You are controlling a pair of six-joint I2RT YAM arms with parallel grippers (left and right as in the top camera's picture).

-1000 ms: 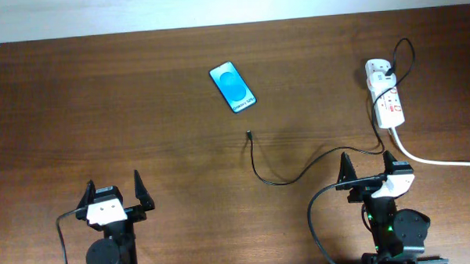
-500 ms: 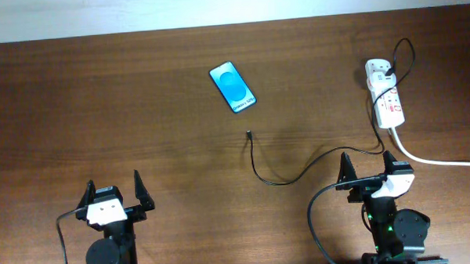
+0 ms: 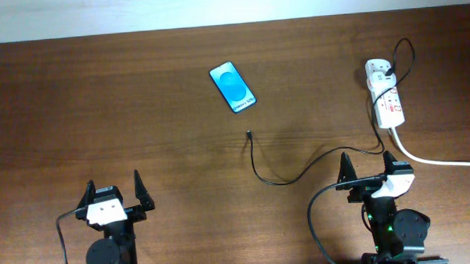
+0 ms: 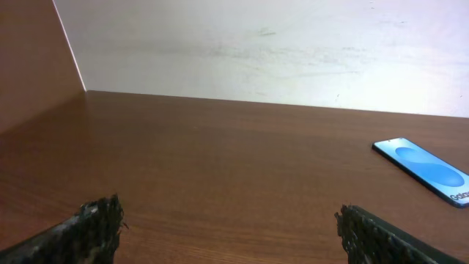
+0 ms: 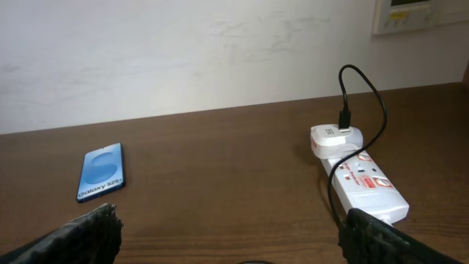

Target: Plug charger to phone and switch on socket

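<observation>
The phone [image 3: 233, 87] lies flat on the table's far middle with its blue screen up; it also shows in the left wrist view [image 4: 427, 167] and the right wrist view [image 5: 101, 171]. The charger cable [image 3: 287, 175] runs from the socket, curves across the table, and ends in a small plug tip [image 3: 249, 134] below the phone. The socket [image 3: 384, 93] is a white power strip at the far right, also in the right wrist view [image 5: 359, 176]. My left gripper [image 3: 114, 193] and right gripper [image 3: 367, 167] are open and empty near the front edge.
A thick white cord [image 3: 440, 159] trails from the socket to the right edge. A pale wall [image 5: 190, 51] stands behind the brown wooden table [image 3: 124, 112].
</observation>
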